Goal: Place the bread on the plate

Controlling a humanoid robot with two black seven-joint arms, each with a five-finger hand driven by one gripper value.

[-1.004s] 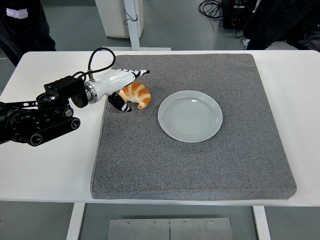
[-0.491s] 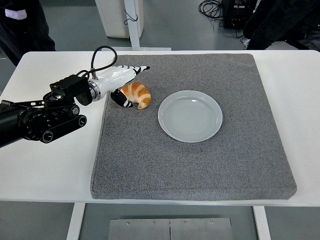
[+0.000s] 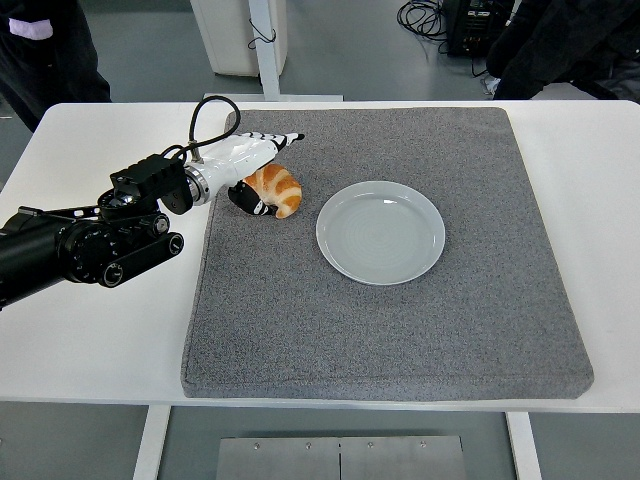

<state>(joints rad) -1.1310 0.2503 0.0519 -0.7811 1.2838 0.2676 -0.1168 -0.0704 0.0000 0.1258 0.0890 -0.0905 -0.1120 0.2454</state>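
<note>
A golden croissant (image 3: pixel 278 189) lies on the grey mat (image 3: pixel 400 330), left of an empty pale grey plate (image 3: pixel 381 232) and apart from it. My left hand (image 3: pixel 272 168), white with black tips, comes in from the left and straddles the croissant. Its long fingers (image 3: pixel 281 139) stretch out straight over the croissant's far side. The black thumb (image 3: pixel 250 203) lies against its near left side. The fingers are not curled around it, and the croissant rests on the mat. The right arm is out of view.
The mat covers most of the white table (image 3: pixel 90 330). A black cable (image 3: pixel 205 115) loops up from the left wrist. A person's dark clothing (image 3: pixel 45 50) shows at the top left, and dark equipment (image 3: pixel 545 40) at the top right.
My left arm has pushed forward and to the right, bringing the hand closer around the croissant, with the thumb now against it. The croissant has hardly moved.
</note>
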